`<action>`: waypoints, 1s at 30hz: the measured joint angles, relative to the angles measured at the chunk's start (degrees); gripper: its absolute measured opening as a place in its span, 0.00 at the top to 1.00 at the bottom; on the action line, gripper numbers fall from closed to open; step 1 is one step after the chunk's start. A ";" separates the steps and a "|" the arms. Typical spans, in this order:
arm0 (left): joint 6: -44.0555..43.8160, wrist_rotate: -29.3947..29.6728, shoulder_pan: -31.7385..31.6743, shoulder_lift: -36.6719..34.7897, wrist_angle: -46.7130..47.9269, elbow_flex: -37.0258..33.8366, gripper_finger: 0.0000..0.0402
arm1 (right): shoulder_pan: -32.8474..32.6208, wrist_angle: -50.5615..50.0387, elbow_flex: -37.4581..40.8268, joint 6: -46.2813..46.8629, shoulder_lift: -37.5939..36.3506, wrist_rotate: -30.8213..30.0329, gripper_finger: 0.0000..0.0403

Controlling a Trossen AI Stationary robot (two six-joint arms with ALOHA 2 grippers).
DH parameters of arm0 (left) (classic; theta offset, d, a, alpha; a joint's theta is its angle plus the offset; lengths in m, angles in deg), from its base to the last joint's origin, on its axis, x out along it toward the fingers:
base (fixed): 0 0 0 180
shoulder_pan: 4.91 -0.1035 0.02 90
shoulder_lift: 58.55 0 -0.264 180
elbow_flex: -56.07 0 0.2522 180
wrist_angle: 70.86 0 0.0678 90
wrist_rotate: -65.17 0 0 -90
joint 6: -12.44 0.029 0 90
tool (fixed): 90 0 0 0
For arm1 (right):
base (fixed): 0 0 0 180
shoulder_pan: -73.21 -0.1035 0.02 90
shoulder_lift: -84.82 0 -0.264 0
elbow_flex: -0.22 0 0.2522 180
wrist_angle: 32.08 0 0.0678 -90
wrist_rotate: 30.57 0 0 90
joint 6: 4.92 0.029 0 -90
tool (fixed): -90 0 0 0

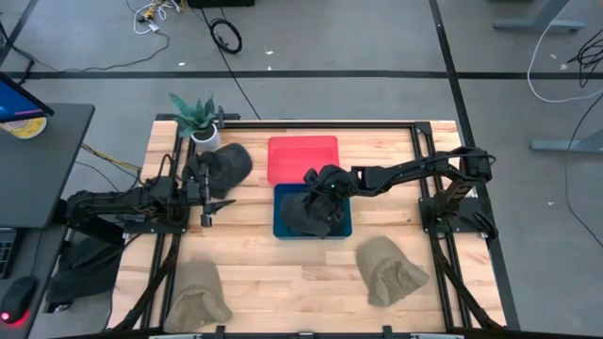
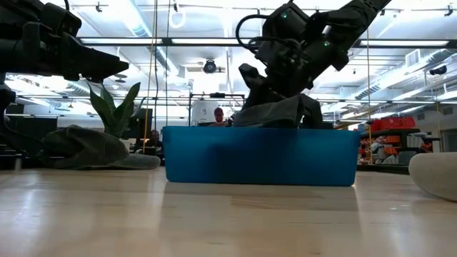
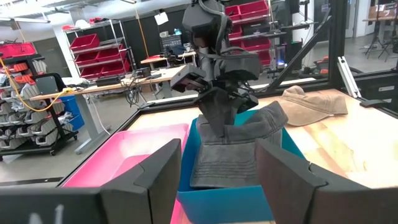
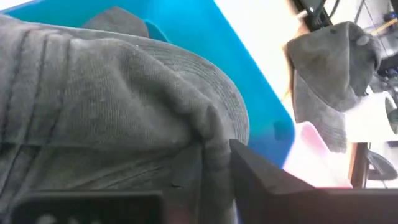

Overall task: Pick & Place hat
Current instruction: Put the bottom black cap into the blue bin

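A dark grey hat [image 1: 311, 215] lies in the blue bin [image 1: 283, 226] at the table's middle. Its top shows above the bin's wall in the low view [image 2: 275, 113]. My right gripper [image 1: 318, 191] reaches over the bin from the right and is shut on the hat's cloth, as the left wrist view [image 3: 217, 99] also shows. My left gripper [image 1: 212, 209] waits open at the table's left, level, with nothing between its fingers. My right gripper pinches a raised fold of the hat's cloth [image 4: 214, 155] between its two fingers. The fingers slant downward from the table's right side. The cloth is drawn up into a small peak [image 3: 217, 118] at the fingers. The rest of the hat lies slack in the blue bin.
A pink bin [image 1: 303, 158] stands just behind the blue one. A second dark hat [image 1: 226, 165] lies at the far left beside a potted plant [image 1: 198, 118]. Two tan hats [image 1: 198, 294] [image 1: 391, 270] lie near the front edge, with bare wood between them.
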 joint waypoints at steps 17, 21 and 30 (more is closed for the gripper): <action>0.00 0.00 0.01 0.00 -0.01 0.00 0.49 | -9.08 1.21 0.00 22.40 -9.91 -12.24 0.55; 0.00 0.00 0.00 0.00 -0.01 0.00 0.49 | -11.81 -1.68 -0.02 31.98 -10.71 -7.38 0.57; 0.00 0.00 0.01 0.00 -0.03 0.00 0.49 | -15.55 -11.01 -0.02 41.12 -9.51 -5.88 0.67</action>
